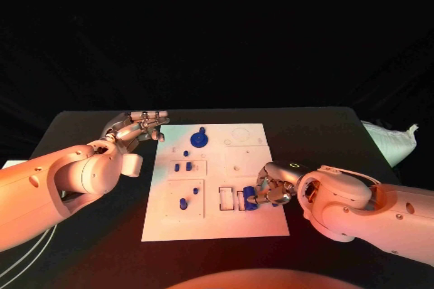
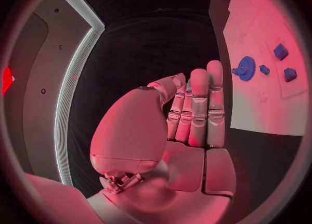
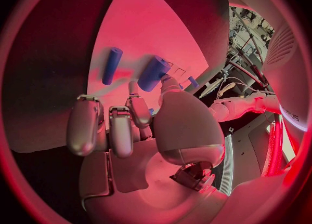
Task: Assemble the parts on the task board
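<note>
- My head camera looks down from above on the black table [image 1: 90, 239] and the whole task board [image 1: 213, 182].
- My left wrist camera sits close behind the left hand [image 2: 189, 125], seeing the board's edge.
- My right wrist camera sits close behind the right hand [image 3: 130, 130], over the same board.

Black surface [image 1: 325, 132] with two pale things at its edges

The surface is dark and matte and carries a white board at its middle. At its far right edge lies a crumpled white bag or cloth [image 1: 393, 140], wholly past the rim. At the left edge a small pale flat thing [image 1: 11, 164] peeks out from behind the arm; what it is cannot be told. Behind the surface the background is black.
</note>
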Controlling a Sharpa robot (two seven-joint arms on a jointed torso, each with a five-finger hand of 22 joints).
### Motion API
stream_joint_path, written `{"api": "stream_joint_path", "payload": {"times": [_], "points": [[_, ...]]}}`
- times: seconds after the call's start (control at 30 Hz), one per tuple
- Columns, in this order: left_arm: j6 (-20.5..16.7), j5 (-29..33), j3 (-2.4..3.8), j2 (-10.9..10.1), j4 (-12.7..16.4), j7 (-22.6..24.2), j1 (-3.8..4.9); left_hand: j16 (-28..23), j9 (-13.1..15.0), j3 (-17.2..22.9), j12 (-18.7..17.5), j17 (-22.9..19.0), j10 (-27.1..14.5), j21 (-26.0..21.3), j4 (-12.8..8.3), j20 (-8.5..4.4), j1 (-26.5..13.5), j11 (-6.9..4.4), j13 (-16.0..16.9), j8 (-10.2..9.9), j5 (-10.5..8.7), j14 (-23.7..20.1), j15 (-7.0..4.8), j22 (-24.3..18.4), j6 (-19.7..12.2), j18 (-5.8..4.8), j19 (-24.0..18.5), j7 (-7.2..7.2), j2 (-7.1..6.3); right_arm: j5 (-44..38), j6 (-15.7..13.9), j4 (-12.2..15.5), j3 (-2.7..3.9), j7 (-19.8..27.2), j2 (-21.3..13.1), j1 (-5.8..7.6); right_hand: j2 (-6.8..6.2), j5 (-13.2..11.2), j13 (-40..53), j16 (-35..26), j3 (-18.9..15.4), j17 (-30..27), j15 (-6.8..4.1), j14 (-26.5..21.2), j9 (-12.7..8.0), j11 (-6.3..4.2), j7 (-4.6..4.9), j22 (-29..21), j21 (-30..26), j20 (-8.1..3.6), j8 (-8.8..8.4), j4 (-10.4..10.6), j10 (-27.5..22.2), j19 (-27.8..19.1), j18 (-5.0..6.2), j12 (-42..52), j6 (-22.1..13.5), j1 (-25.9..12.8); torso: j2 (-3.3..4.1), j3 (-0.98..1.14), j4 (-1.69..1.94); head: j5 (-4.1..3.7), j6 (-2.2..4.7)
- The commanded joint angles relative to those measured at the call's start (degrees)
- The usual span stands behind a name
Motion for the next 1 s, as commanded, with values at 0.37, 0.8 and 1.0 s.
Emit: {"api": "stream_joint_path", "payload": {"times": [0.37, 0.8, 1.0], "points": [[1.2, 0.1, 0.01, -0.3, 0.3, -0.2, 0.0, 0.2, -0.1, -0.2, 0.3, -0.1, -0.3, -0.3, -0.2, 0.26, -0.3, 0.01, -0.1, 0.3, 0.16, -0.5, 0.11, -0.1, -0.5, 0.65, 0.2, -0.05, -0.11, -1.5, 2.5, -1.8, -0.03, -0.6, 2.5, -1.45, 0.71, -2.1, 0.5, 0.0, -0.8, 9.1, 0.01, 4.6, 1.1, 0.02, -0.19, 0.1, 0.3, 0.03, 1.48, -0.1, 0.2, 0.0, -0.97, 0.2, -0.9, -0.2, 0.15, 0.05, 0.74, -0.26, -0.34], [1.3, 0.1, 0.01, -0.3, 0.3, -0.3, 0.0, 0.2, -0.1, -0.2, 0.3, -0.1, -0.3, -0.3, -0.2, 0.26, -0.3, 0.01, -0.1, 0.3, 0.16, -0.5, 0.11, -0.1, -0.5, 0.65, 0.2, -0.05, -0.11, -2.6, -1.8, -2.1, -0.01, -0.8, 2.6, -1.61, 6.93, -12.8, 2.2, 0.2, 7.1, 9.6, -1.01, 4.7, 3.6, -1.17, -1.31, 1.3, 1.1, -0.88, 4.3, -5.1, 1.3, 0.2, -1.1, 0.6, 0.2, 13.2, 0.08, 0.07, 1.07, -0.56, -0.47], [1.4, 0.1, 0.01, -0.3, 0.2, -0.4, -0.01, 0.2, -0.1, -0.2, 0.3, -0.1, -0.3, -0.3, -0.2, 0.26, -0.3, 0.01, -0.1, 0.3, 0.16, -0.5, 0.11, -0.1, -0.5, 0.65, 0.2, -0.05, -0.11, 2.8, -5.6, -0.2, 0.52, -0.6, 1.0, -1.57, 6.05, -11.9, 2.3, 0.3, 8.6, 9.6, -1.1, 4.7, 4.2, -1.32, -1.55, 1.4, 1.1, -0.97, 4.53, -4.1, 1.5, 0.3, -1.17, 0.4, 0.7, 12.1, 0.07, 0.01, 1.17, -0.51, -0.33]]}}
